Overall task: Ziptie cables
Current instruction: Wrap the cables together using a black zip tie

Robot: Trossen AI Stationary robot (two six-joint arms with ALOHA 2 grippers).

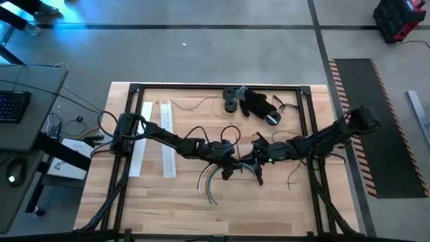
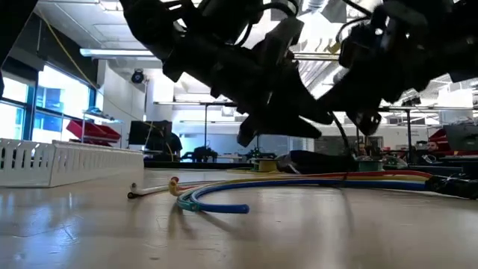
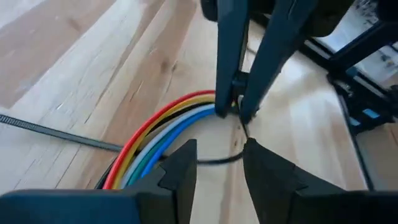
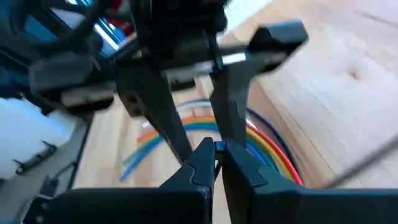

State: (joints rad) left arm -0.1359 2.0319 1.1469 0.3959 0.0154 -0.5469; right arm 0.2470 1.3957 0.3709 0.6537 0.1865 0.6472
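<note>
High view: we see both arms meeting near the worktop (image 1: pixel 282 202) centre. The cables (image 1: pixel 209 183) fan out at about 7 o'clock from that meeting point, lying flat on the wood. In the left wrist view, the left gripper (image 3: pixel 219 163) stands a little open over a thin black ziptie (image 3: pixel 56 132), with nothing clearly pinched. In the right wrist view, the right gripper (image 4: pixel 216 151) is nearly closed, tips almost touching; we cannot tell whether it holds anything.
</note>
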